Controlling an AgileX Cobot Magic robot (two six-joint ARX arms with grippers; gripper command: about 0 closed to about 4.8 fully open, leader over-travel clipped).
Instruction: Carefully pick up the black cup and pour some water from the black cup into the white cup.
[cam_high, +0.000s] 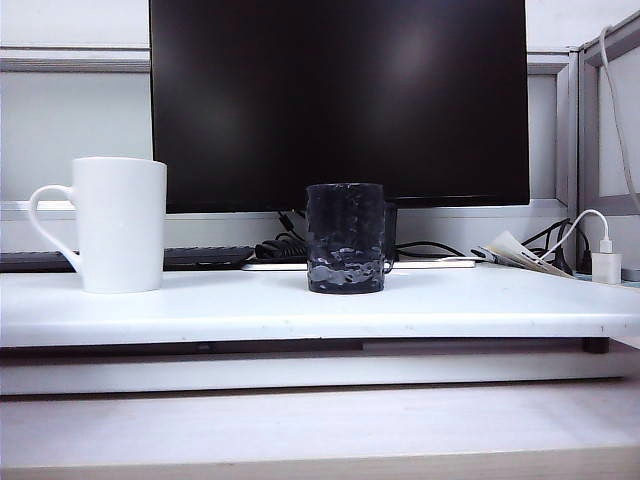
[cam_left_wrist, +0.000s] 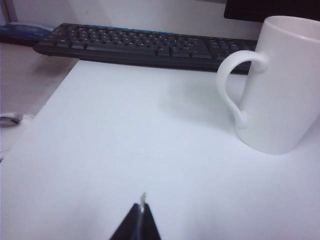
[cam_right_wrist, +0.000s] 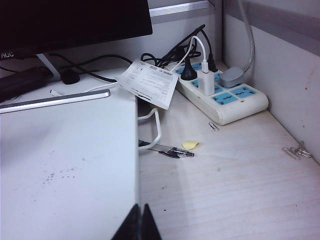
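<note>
Two cups on the white board, both grippers pinched shut and empty.

The black cup (cam_high: 346, 238), short, glossy and dimpled, stands before the monitor (cam_high: 339, 100); the taller white cup (cam_high: 118, 224) stands well apart toward the monitor's left edge, handle outward. The left gripper (cam_left_wrist: 141, 212) hovers near the white cup; the right gripper (cam_right_wrist: 140, 214) is over the board's edge by the power strip (cam_right_wrist: 222, 92).

Left gripper (cam_left_wrist: 141, 220) is pinched shut, hovering low over the bare white board (cam_left_wrist: 125, 150). The white cup (cam_left_wrist: 285, 85) sits at about 2 o'clock from it, handle facing the gripper's side. A black keyboard (cam_left_wrist: 145, 44) runs across at 12 o'clock, just past the board's far edge.
</note>
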